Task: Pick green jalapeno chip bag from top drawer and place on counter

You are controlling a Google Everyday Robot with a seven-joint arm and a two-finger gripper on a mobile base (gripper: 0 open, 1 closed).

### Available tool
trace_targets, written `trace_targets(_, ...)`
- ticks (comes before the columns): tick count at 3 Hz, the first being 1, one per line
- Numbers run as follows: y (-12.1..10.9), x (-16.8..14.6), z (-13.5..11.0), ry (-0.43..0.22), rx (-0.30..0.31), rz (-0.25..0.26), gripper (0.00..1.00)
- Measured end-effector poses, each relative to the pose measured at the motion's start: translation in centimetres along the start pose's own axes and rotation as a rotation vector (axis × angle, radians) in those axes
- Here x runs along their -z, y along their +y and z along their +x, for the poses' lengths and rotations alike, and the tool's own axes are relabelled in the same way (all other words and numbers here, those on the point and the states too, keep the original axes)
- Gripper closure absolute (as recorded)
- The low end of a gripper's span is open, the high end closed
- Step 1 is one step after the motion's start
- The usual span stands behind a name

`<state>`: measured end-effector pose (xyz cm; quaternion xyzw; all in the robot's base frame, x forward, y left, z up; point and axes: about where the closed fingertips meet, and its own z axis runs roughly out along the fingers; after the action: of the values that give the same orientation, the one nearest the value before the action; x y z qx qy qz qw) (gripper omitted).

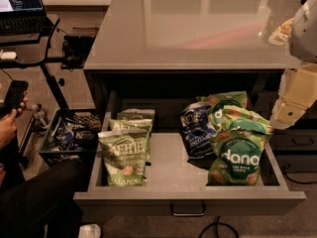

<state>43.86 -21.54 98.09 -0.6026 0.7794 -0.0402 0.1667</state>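
An open drawer (173, 175) juts toward the camera from beneath a glossy grey surface (198, 29). The green jalapeno bag (124, 157) stands at the drawer's front left, just behind the front wall. It is upright and tipped slightly backward, with its long axis running bottom to top. The sealed top edge points up and toward the back of the drawer, and its printed face looks at the camera. The bag is pale green with white brand lettering across the middle, a small round picture below that, and "JALAPENO" along the bottom. 2 more bags (134, 119) of the same kind stand in a row close behind it. In the middle of the drawer is a dark blue bag (195, 133), and to its right are green "dang" bags (237, 152). The pincer (290, 108), cream-coloured, hangs at the right edge, above and outside the drawer's right wall, apart from every bag. It is open, and it is not seen holding anything.
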Motion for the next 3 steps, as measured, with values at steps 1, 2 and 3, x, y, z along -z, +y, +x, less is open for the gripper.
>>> trace_targets(1,0.0,0.0,0.0,0.0,0.0,0.0,0.0)
trace_targets(2,-0.1,-1.4,0.0,-0.033,-0.017,0.013,0.0)
trace_targets(3,-1.4,-5.5,1.4,-0.088,-0.096,0.037,0.0)
